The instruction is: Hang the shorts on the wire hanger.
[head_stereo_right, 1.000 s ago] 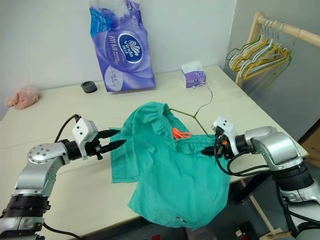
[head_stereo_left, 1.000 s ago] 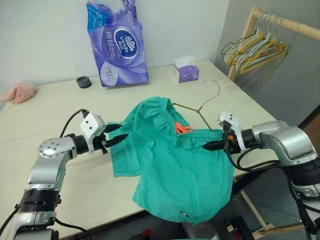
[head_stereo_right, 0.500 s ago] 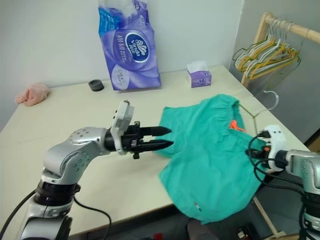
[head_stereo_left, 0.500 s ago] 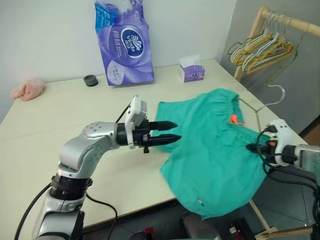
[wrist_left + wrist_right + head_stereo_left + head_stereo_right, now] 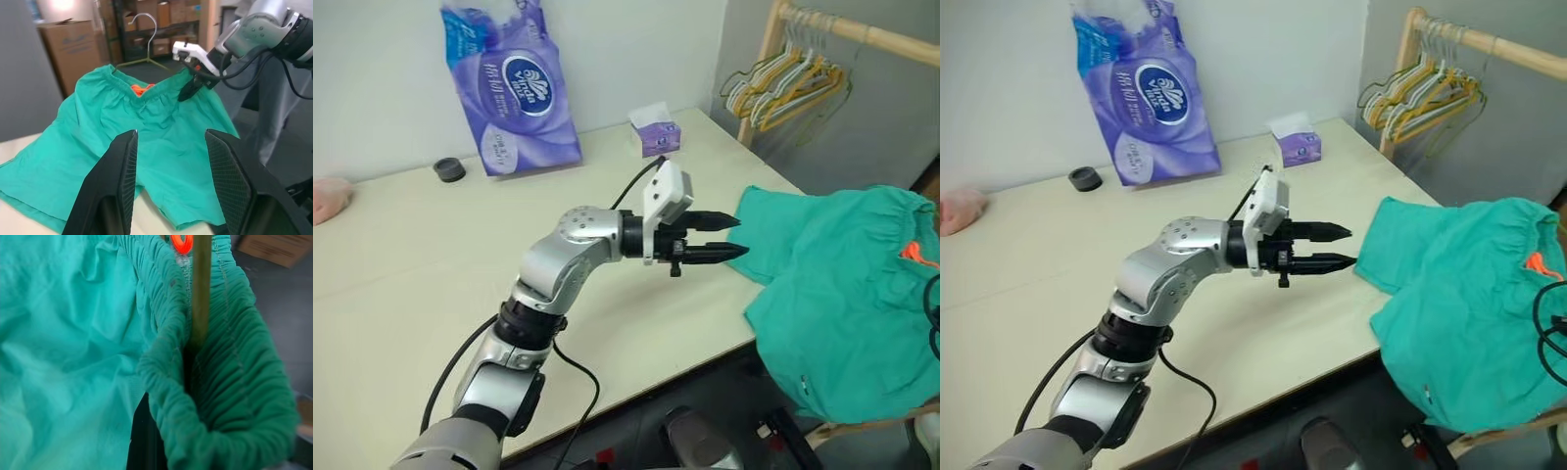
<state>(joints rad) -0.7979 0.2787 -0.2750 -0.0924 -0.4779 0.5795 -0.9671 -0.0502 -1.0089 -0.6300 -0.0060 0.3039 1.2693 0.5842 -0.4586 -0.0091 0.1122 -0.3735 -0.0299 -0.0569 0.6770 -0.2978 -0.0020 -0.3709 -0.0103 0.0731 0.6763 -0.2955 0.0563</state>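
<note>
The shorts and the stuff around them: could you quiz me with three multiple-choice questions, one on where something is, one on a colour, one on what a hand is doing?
1. Where do the shorts lie?
A. In the middle of the table
B. At the table's right edge, drooping over it
C. On the rack

2. What colour is the drawstring?
A. White
B. Purple
C. Orange

3. How is the left hand?
A. Open, holding nothing
B. Shut on the tissue box
C. Shut on the shorts

Answers: 1 B, the fabric hangs past the table edge in the eye views. 2 C, an orange loop shows at the waistband. 3 A, its two fingers stand apart with nothing between them, short of the shorts.
</note>
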